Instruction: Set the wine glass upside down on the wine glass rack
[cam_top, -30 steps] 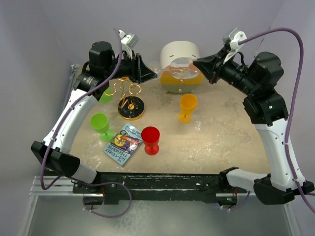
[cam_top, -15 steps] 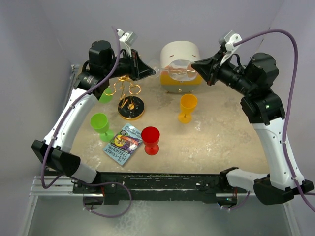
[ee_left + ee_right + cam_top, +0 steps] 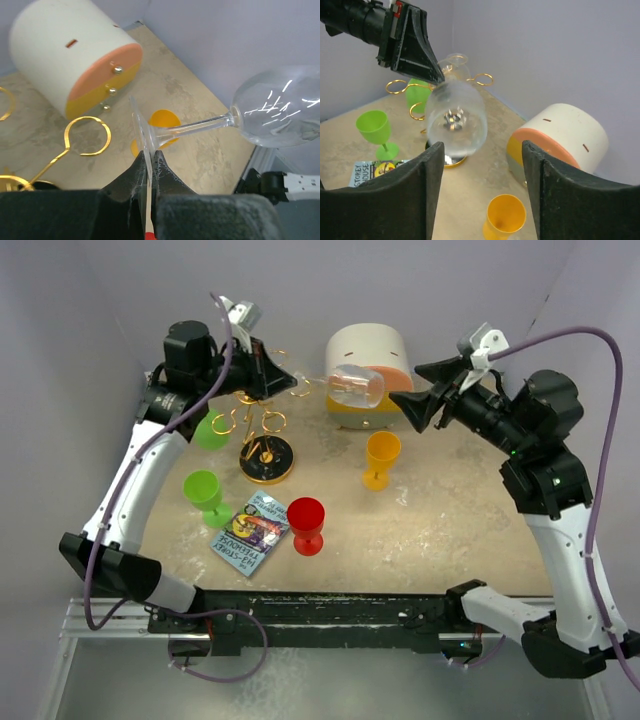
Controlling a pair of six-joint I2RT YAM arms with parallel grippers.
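Holding the clear wine glass [image 3: 355, 388] by the edge of its foot, the left gripper [image 3: 298, 386] has its jaws clenched on it. The glass lies on its side in the air, above the counter [image 3: 450, 510], between the wine glass rack [image 3: 266, 462] and the right gripper [image 3: 408, 383]. That gripper stands just beyond the bowl, jaws released and grasping nothing.

By my reading, the step in hand is the carry to the rack. The next move calls for turning the bowl downward and sliding the stem into a free gold loop, so the foot rests on the wire.

Counted:
- one clear glass
- one rack
- two green goblets [image 3: 205, 490]
- one red goblet [image 3: 306, 523]
- one orange goblet [image 3: 382, 455]
- one booklet [image 3: 250, 533]
- one white-and-orange drawer box [image 3: 368, 345]
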